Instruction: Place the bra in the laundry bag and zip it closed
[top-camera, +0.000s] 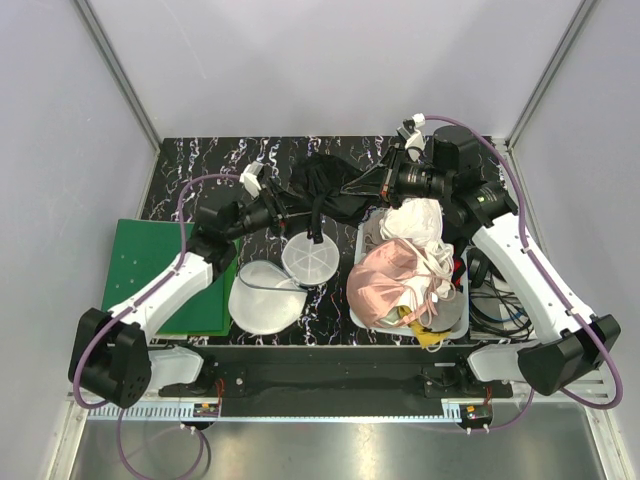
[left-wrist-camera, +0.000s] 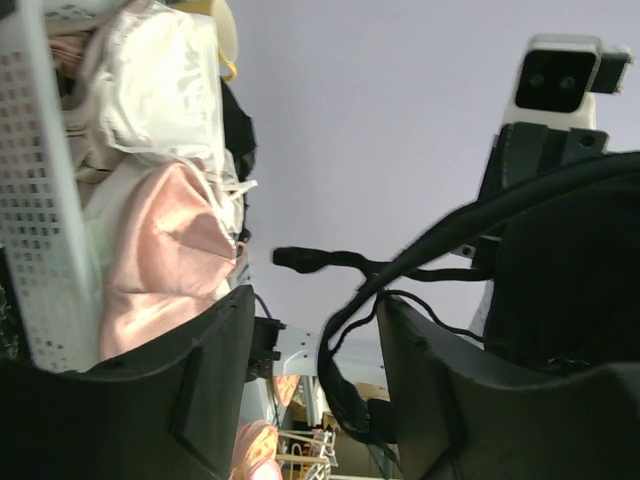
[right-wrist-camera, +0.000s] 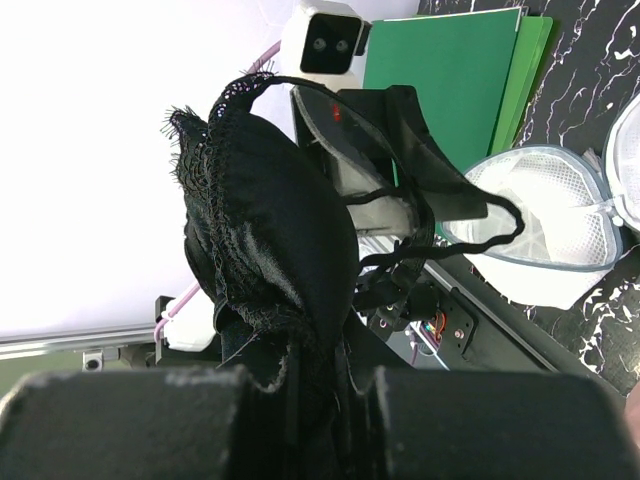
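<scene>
The bra (top-camera: 332, 186) is held aloft behind the open laundry bag (top-camera: 262, 298) on the counter (top-camera: 200, 165), clamped in the closed right gripper (right-wrist-camera: 300, 395), one strap straddled by the parted left gripper (left-wrist-camera: 315, 360), presumably for spreading before lowering.

Black lace-edged bra (right-wrist-camera: 270, 250), white mesh laundry bag (top-camera: 262, 300)

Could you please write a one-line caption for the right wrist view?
Right tool pinches the black bra, a strap reaching the left tool; the white laundry bag lies open on the table.
</scene>
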